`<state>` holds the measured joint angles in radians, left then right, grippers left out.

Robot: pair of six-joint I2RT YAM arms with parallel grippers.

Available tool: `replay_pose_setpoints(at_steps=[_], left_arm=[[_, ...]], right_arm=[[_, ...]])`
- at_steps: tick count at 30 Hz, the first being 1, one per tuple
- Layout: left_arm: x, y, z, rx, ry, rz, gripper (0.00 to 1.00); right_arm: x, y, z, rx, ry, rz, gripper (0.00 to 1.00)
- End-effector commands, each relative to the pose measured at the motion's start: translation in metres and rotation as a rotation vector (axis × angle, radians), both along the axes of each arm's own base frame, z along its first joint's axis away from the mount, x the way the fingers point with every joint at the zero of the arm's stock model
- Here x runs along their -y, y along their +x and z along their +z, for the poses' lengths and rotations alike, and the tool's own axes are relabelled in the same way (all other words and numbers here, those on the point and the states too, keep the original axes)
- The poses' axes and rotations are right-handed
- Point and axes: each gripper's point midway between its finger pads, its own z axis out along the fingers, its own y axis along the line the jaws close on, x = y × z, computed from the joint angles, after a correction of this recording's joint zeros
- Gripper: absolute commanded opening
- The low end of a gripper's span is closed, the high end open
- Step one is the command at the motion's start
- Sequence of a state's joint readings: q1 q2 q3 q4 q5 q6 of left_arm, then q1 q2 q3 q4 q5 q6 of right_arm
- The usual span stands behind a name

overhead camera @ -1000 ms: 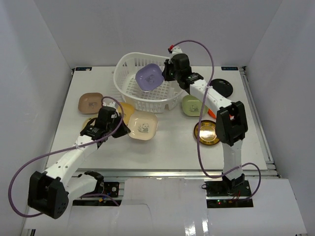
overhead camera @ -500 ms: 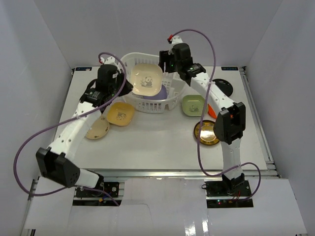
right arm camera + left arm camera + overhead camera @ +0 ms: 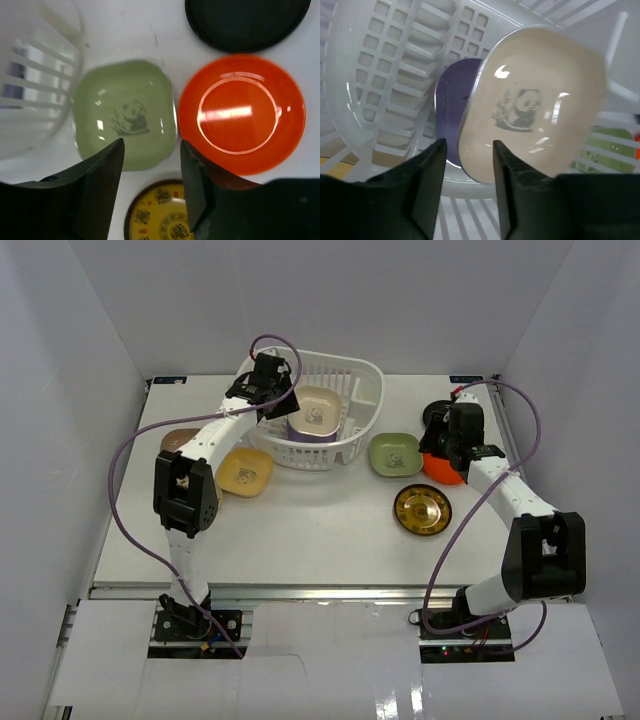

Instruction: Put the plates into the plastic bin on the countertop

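The cream plate (image 3: pixel 535 100) lies in the bin (image 3: pixel 362 380), overlapping the lavender plate (image 3: pixel 451 107). Both are just beyond the left pincer (image 3: pixel 468 147), whose fingers stand apart with nothing between them. Outside the bin, on the countertop (image 3: pixel 320 535), the green plate (image 3: pixel 122 112) lies under the right pincer (image 3: pixel 151 147), also spread and empty. The orange plate (image 3: pixel 242 112) is just beside it, the black plate (image 3: pixel 247 20) is beyond, and the gold plate (image 3: pixel 160 212) is nearer. The yellow plate (image 3: pixel 245 471) and the brown plate (image 3: pixel 175 440) sit left of the bin.
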<state>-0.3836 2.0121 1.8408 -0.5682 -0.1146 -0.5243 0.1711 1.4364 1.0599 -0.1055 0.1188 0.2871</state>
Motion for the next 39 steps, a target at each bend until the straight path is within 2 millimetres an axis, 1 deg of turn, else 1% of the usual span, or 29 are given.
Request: replay_pose_setpoints(at_steps=[1,2,4,5,6,8,9,10,11,12,13,14,15,16,17,18,19,20,21,22,23,24,30,32,33,34,35,38,39], left_arm=[[0.005,0.01,0.039,0.083,-0.02,-0.01,0.57],[0.004,0.011,0.04,0.085,-0.007,-0.012,0.75],[0.004,0.011,0.058,0.118,-0.016,-0.021,0.85],[0.004,0.005,0.081,0.157,-0.033,-0.036,0.87],[0.004,0.0,0.098,0.186,-0.047,-0.045,0.87],[-0.001,-0.014,0.122,0.225,-0.061,-0.052,0.87],[-0.01,-0.033,0.157,0.288,-0.082,-0.047,0.87],[-0.016,-0.045,0.169,0.312,-0.088,-0.041,0.86],[-0.023,-0.057,0.153,0.286,-0.072,-0.029,0.85],[-0.035,-0.083,0.181,0.35,-0.097,-0.017,0.85],[-0.042,-0.096,0.179,0.354,-0.099,-0.01,0.84],[-0.052,-0.11,0.143,0.293,-0.063,0.015,0.83],[-0.06,-0.123,0.134,0.278,-0.064,0.036,0.82],[-0.071,-0.146,0.142,0.307,-0.08,0.052,0.81],[-0.082,-0.161,0.099,0.229,-0.043,0.075,0.8],[-0.087,-0.173,0.085,0.201,-0.042,0.085,0.79],[-0.095,-0.189,0.084,0.208,-0.066,0.113,0.78],[-0.099,-0.198,0.069,0.177,-0.064,0.126,0.77],[-0.106,-0.211,0.035,0.111,-0.043,0.143,0.77],[-0.11,-0.217,0.023,0.091,-0.054,0.176,0.77],[-0.113,-0.222,0.015,0.083,-0.059,0.192,0.76],[-0.117,-0.229,-0.007,0.039,-0.042,0.203,0.76],[-0.118,-0.225,-0.046,-0.016,-0.05,0.261,0.8],[-0.117,-0.22,-0.054,-0.013,-0.062,0.283,0.82],[-0.118,-0.218,-0.058,-0.02,-0.059,0.294,0.82],[-0.12,-0.215,-0.06,-0.013,-0.064,0.308,0.82],[-0.12,-0.213,-0.062,-0.017,-0.072,0.321,0.82],[-0.12,-0.211,-0.07,-0.017,-0.101,0.354,0.82],[-0.119,-0.211,-0.071,-0.01,-0.111,0.356,0.82]], right_arm=[[0.0,-0.005,-0.023,-0.031,0.046,0.017,0.57],[0.003,-0.007,-0.037,-0.056,0.044,0.013,0.59],[0.001,-0.003,-0.046,-0.066,0.047,0.029,0.6],[0.003,0.001,-0.059,-0.097,0.042,0.027,0.6],[0.003,0.009,-0.056,-0.09,0.035,0.043,0.57],[0.006,0.019,-0.067,-0.113,0.024,0.044,0.54],[0.007,0.027,-0.061,-0.096,0.012,0.052,0.5],[0.008,0.032,-0.067,-0.106,0.001,0.057,0.48],[0.008,0.035,-0.067,-0.105,-0.009,0.062,0.47],[0.009,0.044,-0.063,-0.092,-0.016,0.066,0.46],[0.01,0.049,-0.071,-0.105,-0.037,0.078,0.45],[0.012,0.052,-0.075,-0.118,-0.049,0.081,0.45],[0.006,0.054,-0.079,-0.134,-0.038,0.115,0.45],[0.007,0.064,-0.084,-0.145,-0.054,0.128,0.44],[0.008,0.064,-0.089,-0.168,-0.061,0.134,0.45],[0.008,0.067,-0.093,-0.178,-0.07,0.136,0.44],[0.009,0.07,-0.096,-0.187,-0.075,0.134,0.45],[0.009,0.076,-0.1,-0.193,-0.076,0.134,0.45],[0.007,0.077,-0.105,-0.205,-0.07,0.143,0.45],[0.006,0.078,-0.114,-0.225,-0.069,0.146,0.45],[0.006,0.084,-0.112,-0.221,-0.07,0.145,0.45],[0.008,0.084,-0.116,-0.231,-0.076,0.136,0.45],[0.011,0.086,-0.131,-0.247,-0.096,0.13,0.42],[0.006,0.084,-0.135,-0.255,-0.071,0.15,0.35],[0.004,0.084,-0.137,-0.259,-0.058,0.153,0.25],[0.003,0.083,-0.135,-0.257,-0.052,0.156,0.19],[0.001,0.082,-0.133,-0.254,-0.043,0.163,0.1],[0.004,0.08,-0.105,-0.199,-0.045,0.141,0.08],[0.005,0.077,-0.086,-0.161,-0.047,0.131,0.08]])
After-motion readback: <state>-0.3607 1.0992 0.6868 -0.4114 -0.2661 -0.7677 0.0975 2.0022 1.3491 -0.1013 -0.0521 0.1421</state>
